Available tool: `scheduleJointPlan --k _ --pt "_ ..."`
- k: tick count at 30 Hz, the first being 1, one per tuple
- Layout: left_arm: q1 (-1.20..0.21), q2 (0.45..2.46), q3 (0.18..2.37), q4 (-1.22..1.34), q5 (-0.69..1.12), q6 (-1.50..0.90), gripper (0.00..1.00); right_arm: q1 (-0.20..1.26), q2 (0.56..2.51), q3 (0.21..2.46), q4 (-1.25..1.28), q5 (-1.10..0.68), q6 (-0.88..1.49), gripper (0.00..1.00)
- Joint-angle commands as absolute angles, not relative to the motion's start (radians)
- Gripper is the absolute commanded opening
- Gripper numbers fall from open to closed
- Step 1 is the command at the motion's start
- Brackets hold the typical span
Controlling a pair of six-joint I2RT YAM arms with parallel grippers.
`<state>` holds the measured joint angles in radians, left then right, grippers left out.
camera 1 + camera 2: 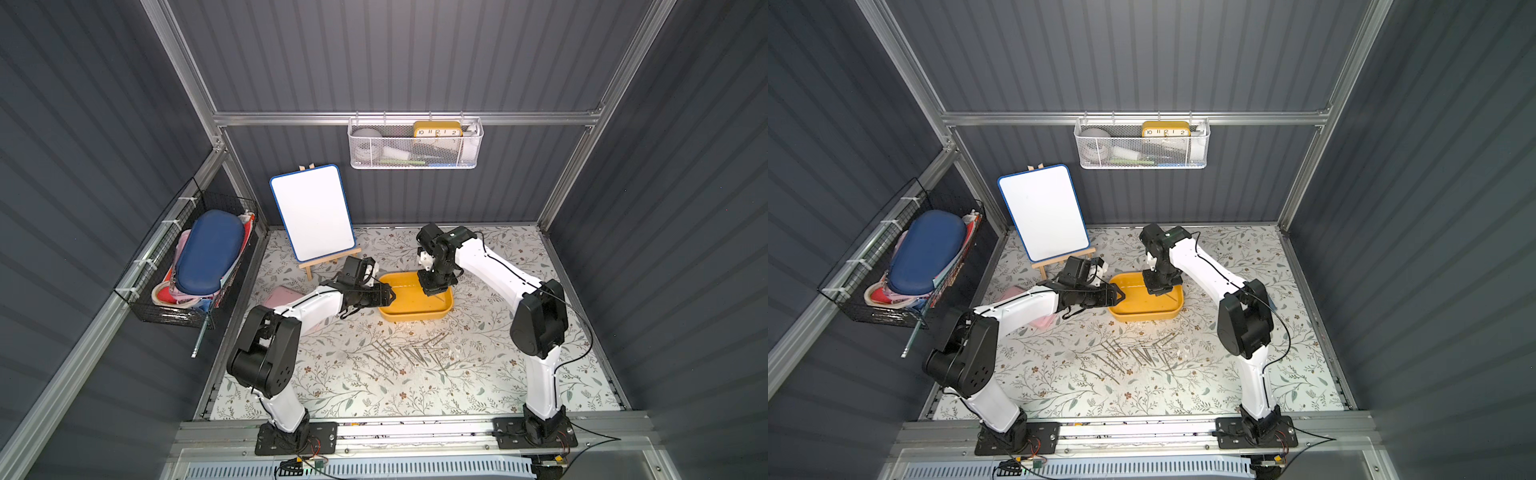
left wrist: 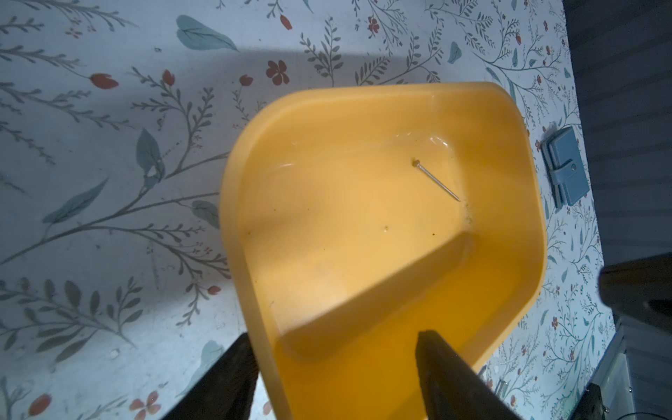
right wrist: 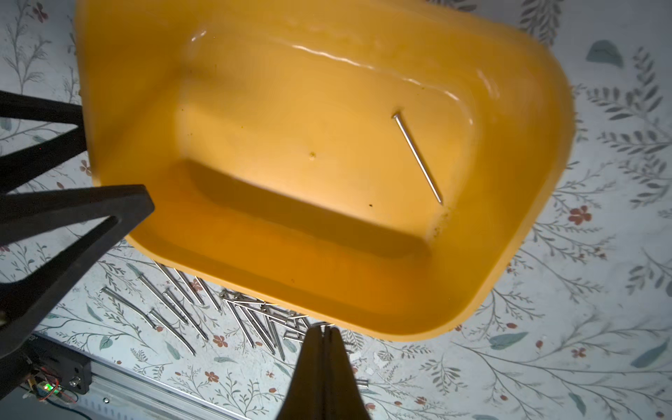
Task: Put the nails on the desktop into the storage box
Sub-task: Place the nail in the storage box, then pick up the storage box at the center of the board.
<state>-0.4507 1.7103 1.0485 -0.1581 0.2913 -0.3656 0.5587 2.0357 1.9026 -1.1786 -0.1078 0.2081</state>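
Observation:
The mustard-yellow storage box [image 1: 415, 309] [image 1: 1144, 313] stands on the floral desktop [image 1: 374, 395], behind the middle. One nail [image 2: 436, 181] [image 3: 418, 158] lies on its floor. Several more nails [image 1: 409, 353] [image 1: 1133, 355] [image 3: 189, 309] lie scattered on the desktop in front of the box. My left gripper [image 1: 388, 294] [image 2: 332, 334] is open at the box's left end, one finger outside the wall and one inside. My right gripper [image 1: 432, 289] [image 3: 324, 327] is shut and hangs over the box near its front rim, with nothing clearly held.
A small whiteboard on an easel [image 1: 311, 212] stands at the back left. A flat pink case [image 1: 280, 297] lies under my left arm. A black wire basket [image 1: 187, 266] hangs on the left wall, a white mesh basket [image 1: 415, 145] on the back wall. A small blue-grey holder [image 2: 565, 171] lies right of the box.

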Motion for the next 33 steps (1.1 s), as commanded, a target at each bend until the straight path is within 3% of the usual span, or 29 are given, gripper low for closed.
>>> scheduleJointPlan --k 1,3,7,15,22,26,33 --pt "-0.443 1.691 1.057 -0.17 0.308 -0.364 0.73 0.556 1.954 1.839 -1.171 -0.071 0.243 0.0" --pt "-0.444 1.7 1.058 -0.172 0.306 -0.36 0.73 0.553 1.896 1.766 -1.119 -0.084 0.257 0.01" --pt "-0.443 1.709 1.059 -0.187 0.273 -0.359 0.73 0.552 1.774 1.582 -1.06 -0.143 0.27 0.17" --pt "-0.443 1.744 1.083 -0.211 0.232 -0.35 0.71 0.553 1.539 1.261 -0.91 -0.105 0.389 0.24" --pt "-0.443 1.783 1.111 -0.237 0.204 -0.343 0.66 0.555 1.501 1.187 -0.96 -0.099 0.38 0.28" --pt "-0.443 1.849 1.16 -0.278 0.179 -0.33 0.53 0.555 1.454 1.117 -0.903 -0.061 0.409 0.3" --pt "-0.443 1.926 1.29 -0.399 0.121 -0.293 0.15 0.554 1.487 1.115 -0.902 -0.085 0.387 0.3"
